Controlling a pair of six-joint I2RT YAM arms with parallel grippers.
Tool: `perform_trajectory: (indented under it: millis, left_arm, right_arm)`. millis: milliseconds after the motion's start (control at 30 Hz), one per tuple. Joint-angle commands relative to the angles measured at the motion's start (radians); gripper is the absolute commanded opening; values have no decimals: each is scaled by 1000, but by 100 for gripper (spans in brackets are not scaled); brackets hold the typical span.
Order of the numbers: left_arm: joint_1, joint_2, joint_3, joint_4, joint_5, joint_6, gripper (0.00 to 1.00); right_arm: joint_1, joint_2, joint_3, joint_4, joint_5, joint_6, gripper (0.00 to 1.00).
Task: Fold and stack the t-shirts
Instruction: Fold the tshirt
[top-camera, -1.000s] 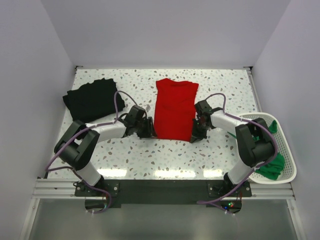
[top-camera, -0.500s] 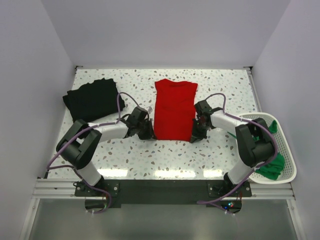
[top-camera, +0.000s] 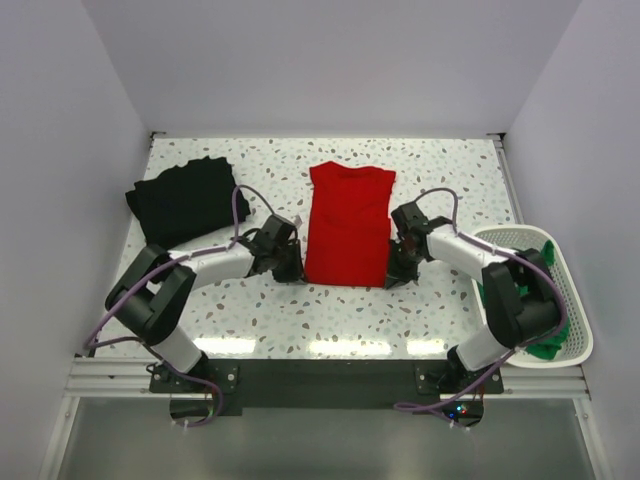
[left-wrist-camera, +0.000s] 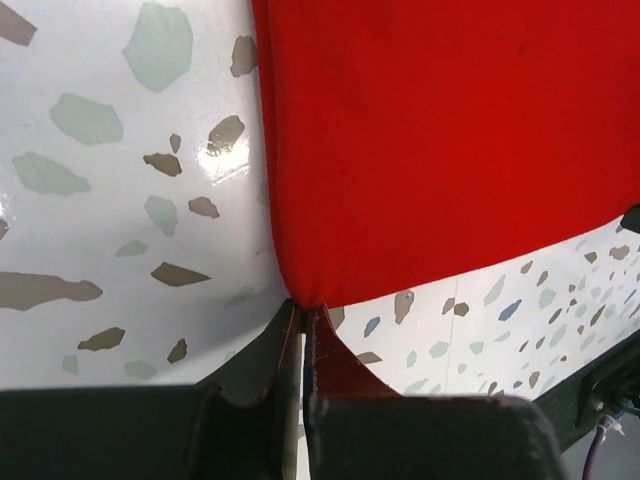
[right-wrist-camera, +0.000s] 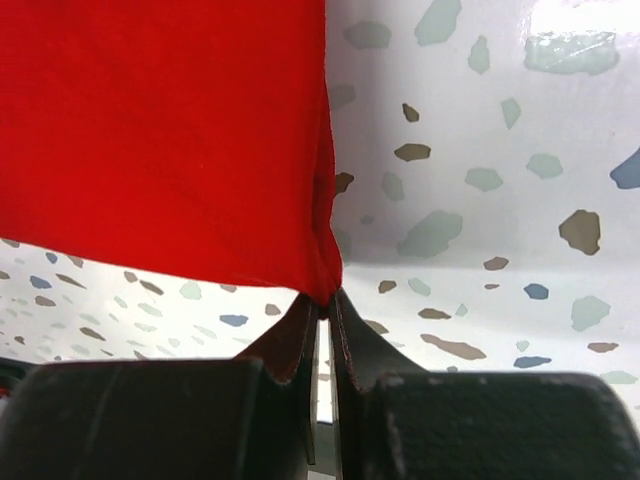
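We note left tool (left-wrist-camera: 303, 312) and right tool (right-wrist-camera: 325, 300) clenched on red shirt (top-camera: 347, 225) corners. Shallow pinches could slip on lifting.

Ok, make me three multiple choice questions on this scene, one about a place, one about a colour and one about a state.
1. Where is the black t-shirt? A far left of the table; B near right corner; C centre.
2. What colour is the cloth in the white basket? A red; B green; C black.
3. How are the left gripper and right gripper? A both open; B one open; C both shut on the red t-shirt's near corners.
Answers: A, the top view shows it by the far left edge; B, green shows inside the rim; C, each wrist view shows closed jaws pinching a red corner.
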Motion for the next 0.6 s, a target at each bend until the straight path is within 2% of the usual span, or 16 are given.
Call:
perform_trajectory:
  millis: [0, 333, 567]
  left_arm:
    - [-1, -63, -1, -62, -26, 16, 0]
    - [-1, -257, 32, -238, -43, 17, 0]
    - [-1, -369, 128, -445, -32, 42, 0]
  right_arm:
    - [2, -47, 5, -65, 14, 0, 0]
    - [0, -224, 45, -279, -12, -32, 0]
    - [16, -353, 101, -451, -36, -20, 0]
